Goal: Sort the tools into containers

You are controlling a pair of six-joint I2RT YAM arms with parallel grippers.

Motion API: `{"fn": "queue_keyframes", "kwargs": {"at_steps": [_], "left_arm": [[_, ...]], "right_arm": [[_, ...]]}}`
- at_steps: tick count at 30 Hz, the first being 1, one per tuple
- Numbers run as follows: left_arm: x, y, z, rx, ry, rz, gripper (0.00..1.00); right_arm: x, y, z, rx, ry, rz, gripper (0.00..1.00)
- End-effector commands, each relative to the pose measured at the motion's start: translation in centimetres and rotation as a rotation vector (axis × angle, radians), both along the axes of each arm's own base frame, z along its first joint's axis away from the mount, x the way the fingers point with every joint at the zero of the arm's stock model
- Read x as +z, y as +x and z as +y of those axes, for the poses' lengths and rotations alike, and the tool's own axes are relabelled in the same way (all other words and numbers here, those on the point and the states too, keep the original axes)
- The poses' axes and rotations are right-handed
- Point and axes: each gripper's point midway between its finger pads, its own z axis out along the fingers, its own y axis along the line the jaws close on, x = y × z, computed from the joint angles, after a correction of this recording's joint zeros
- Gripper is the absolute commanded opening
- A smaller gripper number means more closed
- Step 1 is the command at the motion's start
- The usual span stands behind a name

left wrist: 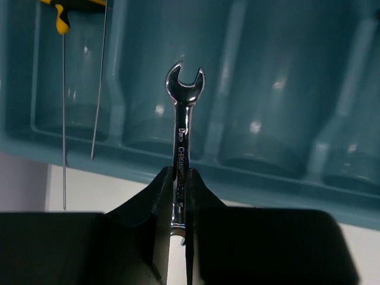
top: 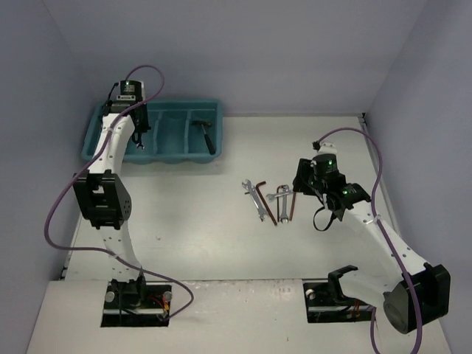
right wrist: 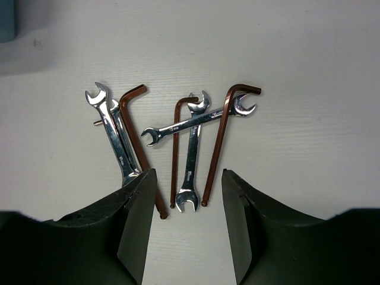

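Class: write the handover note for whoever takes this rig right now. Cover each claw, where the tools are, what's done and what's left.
Left claw: shut on a silver wrench, held over the teal tray.
Right claw: open and empty, hovering over the loose wrenches and four red L-keys on the table.
Done: hammer and a yellow-and-black tool are in the tray.
Left: drop the held wrench, then sort the loose ones.

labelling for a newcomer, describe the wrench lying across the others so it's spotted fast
On the white table, right of the teal plastic tray, sits a cluster of silver wrenches and dark red L-shaped keys. One silver wrench lies crosswise over another; the rest run roughly parallel.
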Motion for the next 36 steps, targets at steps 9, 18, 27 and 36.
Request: {"fn": "queue_keyframes", "kwargs": {"at_steps": [9,18,27,36], "left_arm": [[-2.1,9.7,5.7,0.025,0.079,-0.079,0.23],[0.2,6.7,2.0,0.017,-0.055,-0.120,0.46],[2.7,-6.3,-3.6,0.021,-0.231,-0.100,0.68],[4.2,-15.9,-3.5,-0.045,-0.215,-0.171,0.72]], "right_arm": [[2.0,0.0,2.0,0.112,0.061,-0.025,0.46],[0.6,-0.5,2.0,0.149,0.027,0.022,0.47],[-3.0,-0.5,6.9,0.309,-0.103,0.120,0.45],[-5.8,1.7,11.0,0.430,-0.203,0.183,0.44]]}}
